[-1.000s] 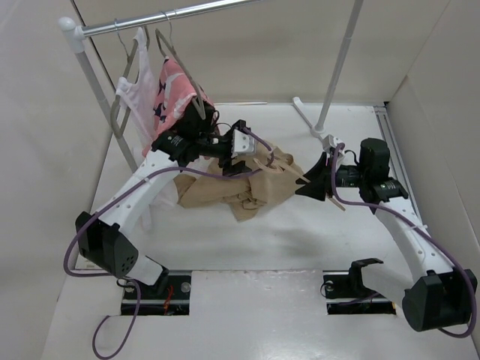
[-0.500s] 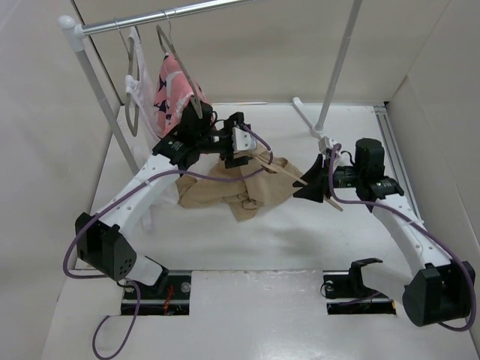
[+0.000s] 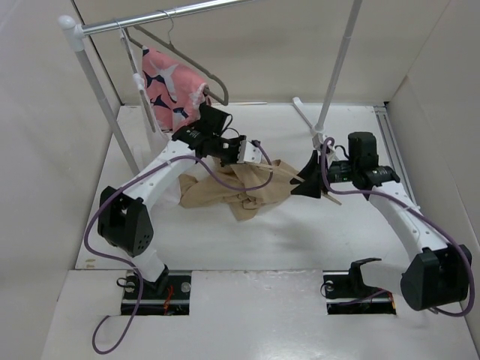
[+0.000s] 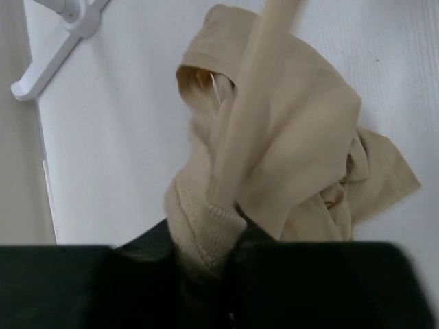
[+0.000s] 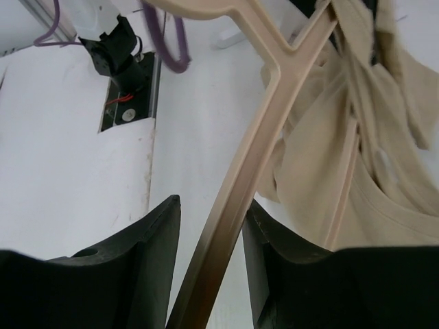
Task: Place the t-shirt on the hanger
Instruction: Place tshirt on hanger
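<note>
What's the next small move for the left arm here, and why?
Probably pull the t-shirt edge further along the hanger, toward the right gripper. The left gripper pinches the ribbed edge beside the hanger's arm, the right gripper holds the hanger, and most of the cloth lies bunched on the table.

T-shirt (image 3: 247,191) on table (image 3: 300,240) between left hand (image 3: 243,155) and right hand (image 3: 301,185), hanger (image 5: 236,171) partly inside

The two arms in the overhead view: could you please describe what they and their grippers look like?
Both the left arm and the right arm have slim white links with bulky black joint housings, and a purple cable runs loosely along each. The left gripper and right gripper are black-fingered.
</note>
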Controlling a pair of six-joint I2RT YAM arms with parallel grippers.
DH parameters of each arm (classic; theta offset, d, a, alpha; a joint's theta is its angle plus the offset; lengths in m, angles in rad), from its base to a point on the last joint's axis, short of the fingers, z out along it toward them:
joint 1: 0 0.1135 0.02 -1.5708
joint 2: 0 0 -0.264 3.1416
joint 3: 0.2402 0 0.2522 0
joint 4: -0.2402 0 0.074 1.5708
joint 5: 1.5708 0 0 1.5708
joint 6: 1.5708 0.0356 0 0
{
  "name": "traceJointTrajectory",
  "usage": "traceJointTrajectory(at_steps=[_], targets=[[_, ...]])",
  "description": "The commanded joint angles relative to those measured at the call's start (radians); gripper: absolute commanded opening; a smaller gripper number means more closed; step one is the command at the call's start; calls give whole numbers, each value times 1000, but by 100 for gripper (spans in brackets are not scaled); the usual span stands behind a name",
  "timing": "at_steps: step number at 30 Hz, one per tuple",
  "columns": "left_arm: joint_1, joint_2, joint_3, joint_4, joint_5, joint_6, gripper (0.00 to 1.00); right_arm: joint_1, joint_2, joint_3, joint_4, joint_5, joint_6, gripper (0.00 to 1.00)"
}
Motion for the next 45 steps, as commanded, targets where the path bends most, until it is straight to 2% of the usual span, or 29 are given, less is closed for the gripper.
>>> traceJointTrajectory(at_steps=[1,4,9,11,16,22,24,28,29,31,32,33,37,39,40,42,45], targets=[[-8,-28,8,-39,39,36,0,11,18,63,6,-41,-76,0],[-8,-62,8,-1,76,22,0,20,32,72,6,-41,-76,0],[-8,-123,-10,13,172,9,0,39,118,130,15,68,-76,0],[-8,-123,-10,13,214,-4,12,39,138,141,68,83,-47,0],[-8,-134,-20,13,237,-23,15,60,161,179,162,120,27,0],[-8,-134,-43,4,235,2,10,92,191,210,162,143,36,0],[-8,-134,-52,-7,235,12,0,103,191,210,162,143,36,0],[-8,-134,-63,-19,226,31,0,122,182,210,139,152,36,0],[-8,-134,-63,-29,226,31,0,122,182,221,112,152,36,12],[-8,-134,-72,-39,217,64,0,99,182,242,52,156,27,45],[3,-134,-72,-51,217,96,0,53,182,271,-24,137,3,96],[3,-134,-72,-51,205,97,0,24,182,286,-57,123,-7,100],[12,-134,-72,-144,182,207,0,-61,182,328,-71,184,60,100],[12,-125,-72,-198,157,334,0,-72,182,340,40,243,131,100],[12,-125,-81,-214,157,356,0,-72,200,340,97,243,235,100],[12,-114,-81,-246,136,385,0,-72,219,340,241,232,327,100],[12,-114,-90,-255,125,385,0,-33,256,365,242,298,351,100]])
